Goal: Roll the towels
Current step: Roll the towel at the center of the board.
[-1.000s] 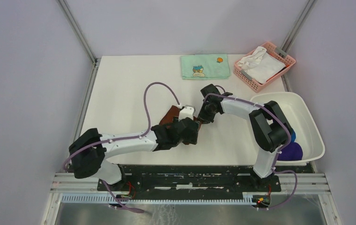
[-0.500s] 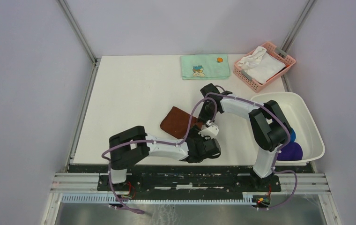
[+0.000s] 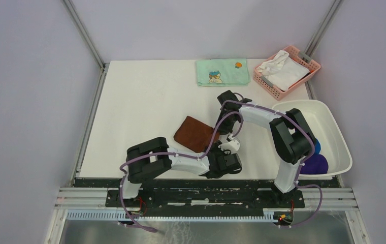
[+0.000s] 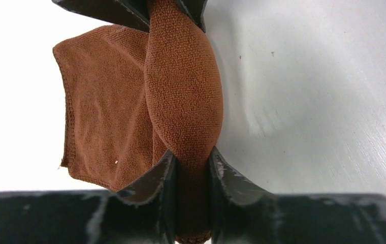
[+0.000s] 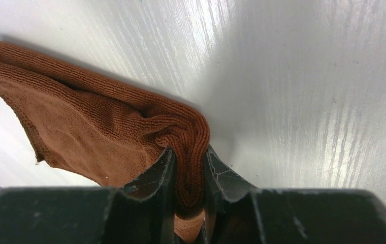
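A white rectangular bench with a faintly streaked top fills the middle of the cell. Plain lilac-grey wall panels close it in on the left, behind and on the right. Silver aluminium posts rise from the bench's far-left and far-right corners. Along its near edge run a black mounting plate and a silver slotted rail, with a dull grey metal sheet nearer still. The light is even, and shadows on the bench are soft.

Lab test cell: alu frame, plain walls, white table.
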